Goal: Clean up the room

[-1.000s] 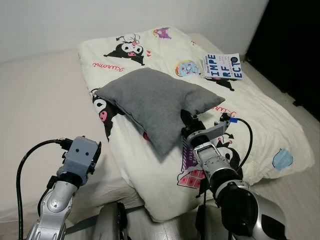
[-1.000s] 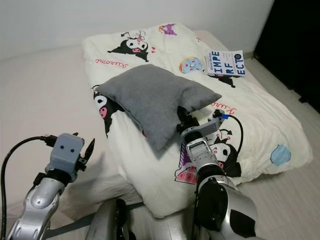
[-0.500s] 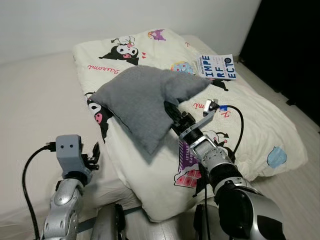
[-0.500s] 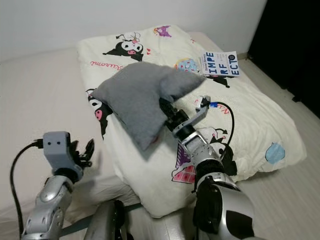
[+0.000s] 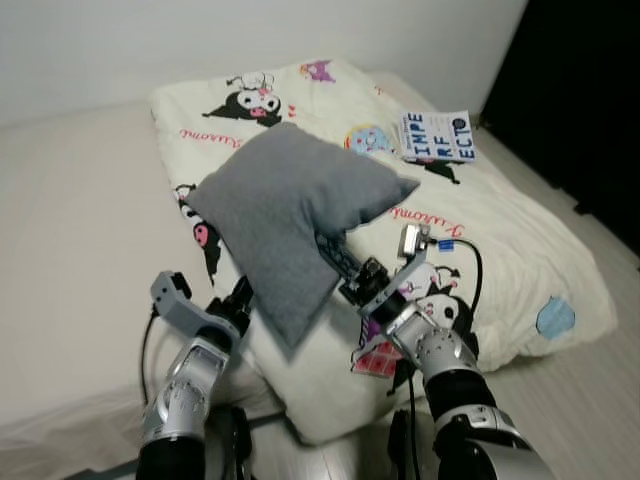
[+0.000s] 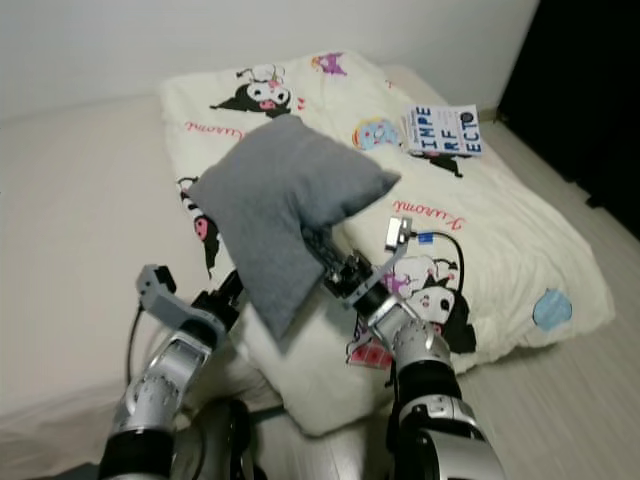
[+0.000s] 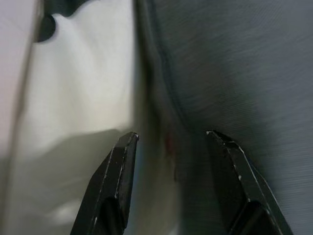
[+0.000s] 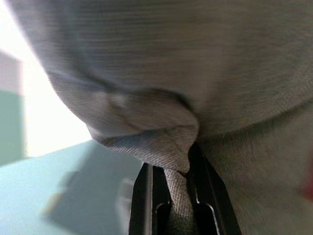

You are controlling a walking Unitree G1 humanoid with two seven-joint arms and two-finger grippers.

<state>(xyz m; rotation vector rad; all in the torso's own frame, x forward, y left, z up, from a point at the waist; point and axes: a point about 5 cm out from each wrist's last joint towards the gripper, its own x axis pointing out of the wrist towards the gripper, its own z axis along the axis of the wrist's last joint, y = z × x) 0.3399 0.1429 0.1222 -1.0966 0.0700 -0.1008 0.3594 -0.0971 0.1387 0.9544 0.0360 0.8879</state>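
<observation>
Grey pillow point(image 5: 290, 215) hides the right gripper point(image 5: 332, 253) fingertips and part of the cartoon-print quilt point(image 5: 500, 230) beneath. Left gripper point(image 5: 240, 293) tips tucked behind the pillow's near-left edge. Quilt's near edge partly covered by the right arm. Book point(image 5: 438, 136) small print too small to read. Wrist views blurred, pillow cropped.

A white wall point(image 5: 200, 40) rises behind the bed, and pale floor point(image 5: 590, 400) runs along its right side.
</observation>
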